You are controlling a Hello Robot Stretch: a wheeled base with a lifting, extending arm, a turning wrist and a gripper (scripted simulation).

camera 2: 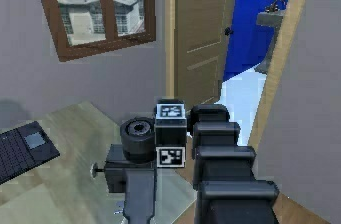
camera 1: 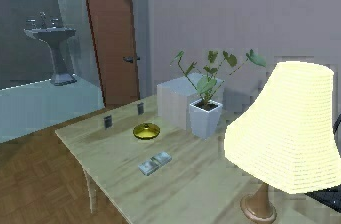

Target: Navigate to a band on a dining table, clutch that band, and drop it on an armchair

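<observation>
A gold, ring-shaped band (camera 1: 146, 130) lies near the middle of the light wooden dining table (camera 1: 98, 140) in the forward view. In the arm side view the dark arm (camera 2: 226, 165) rises from the bottom edge, and two white marker squares (camera 2: 168, 133) sit at its far end. Left of them is the gripper (camera 2: 128, 165), its round dark body over the same pale tabletop (camera 2: 78, 125). Its far end is hard to make out, so I cannot tell whether it holds anything.
On the table stand a cream-shaded lamp (camera 1: 283, 120), a potted plant in a white pot (camera 1: 206, 112), two small dark shakers (camera 1: 108, 122), a flat grey-white thing (camera 1: 155, 162) and a dark laptop (camera 2: 13, 152). Behind are a brown door (camera 1: 113, 45), a sink (camera 1: 50, 35) and a wooden door (camera 2: 198, 50).
</observation>
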